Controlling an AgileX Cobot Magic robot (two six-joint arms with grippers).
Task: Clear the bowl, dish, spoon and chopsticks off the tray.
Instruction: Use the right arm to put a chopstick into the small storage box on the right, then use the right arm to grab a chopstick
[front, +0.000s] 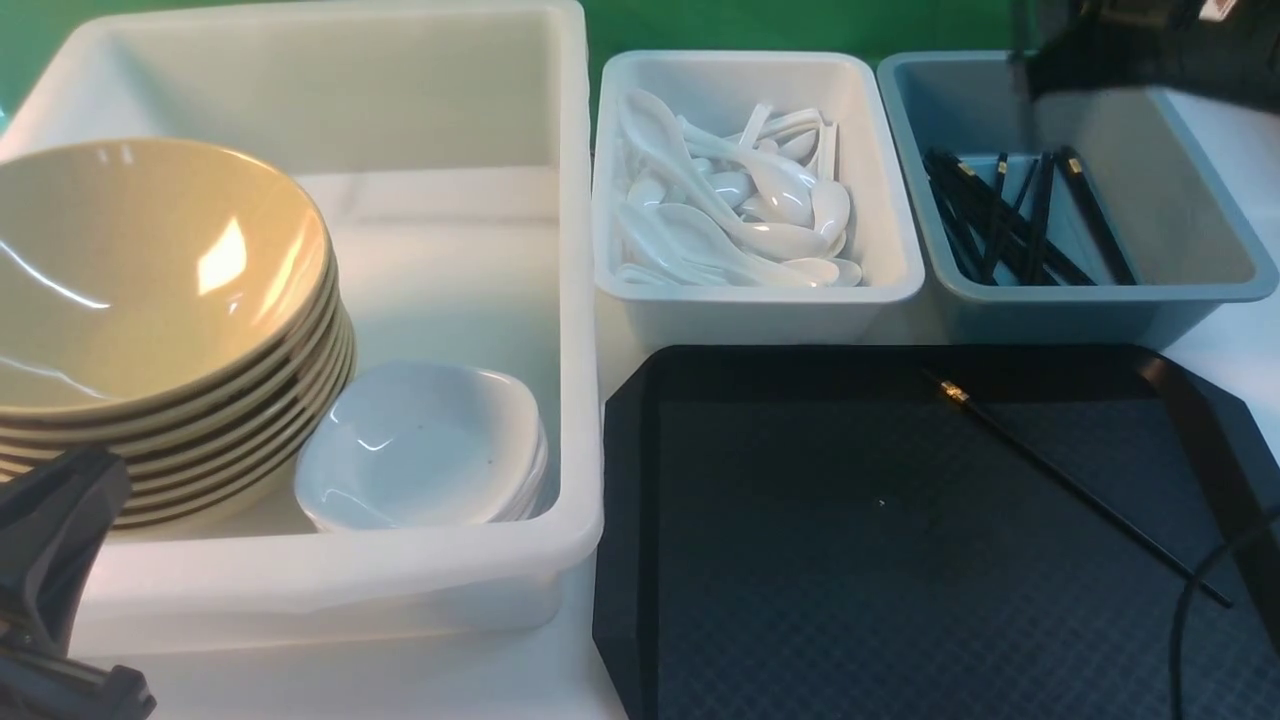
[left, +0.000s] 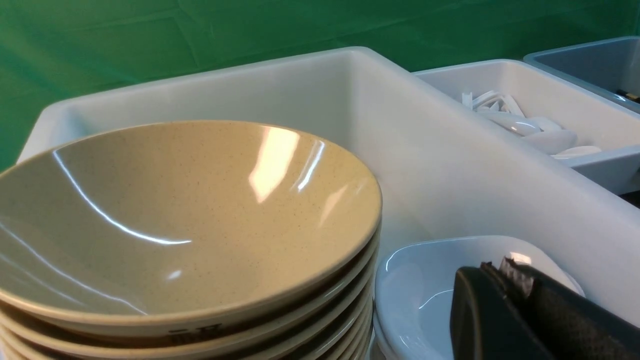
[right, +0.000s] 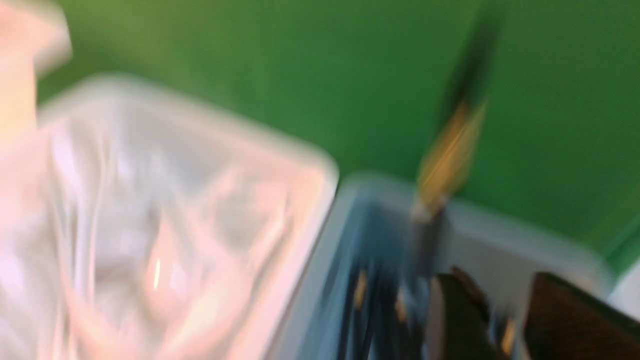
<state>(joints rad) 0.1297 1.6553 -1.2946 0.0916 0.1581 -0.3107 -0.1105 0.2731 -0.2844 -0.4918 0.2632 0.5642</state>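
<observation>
One black chopstick (front: 1080, 490) lies slantwise on the black tray (front: 800, 600). In the right wrist view a second stick (right: 452, 145) shows as a blur over the grey tub (right: 500, 225), free of the fingers. My right gripper (right: 497, 287) hangs over that tub with its jaws apart and nothing between them. The mustard bowl (front: 150, 270) tops a stack in the big white tub (front: 560, 300), with white dishes (front: 420, 445) beside it. My left gripper (left: 495, 270) is shut and empty at the front of the bowl stack. I cannot single out the task's spoon.
A smaller white tub (front: 870, 180) behind the tray holds several white spoons (front: 740, 210). The grey tub (front: 1200, 220) to its right holds several black chopsticks (front: 1010, 220). My right arm (front: 1130, 50) hangs above it. A black cable (front: 1195, 590) crosses the tray's right edge.
</observation>
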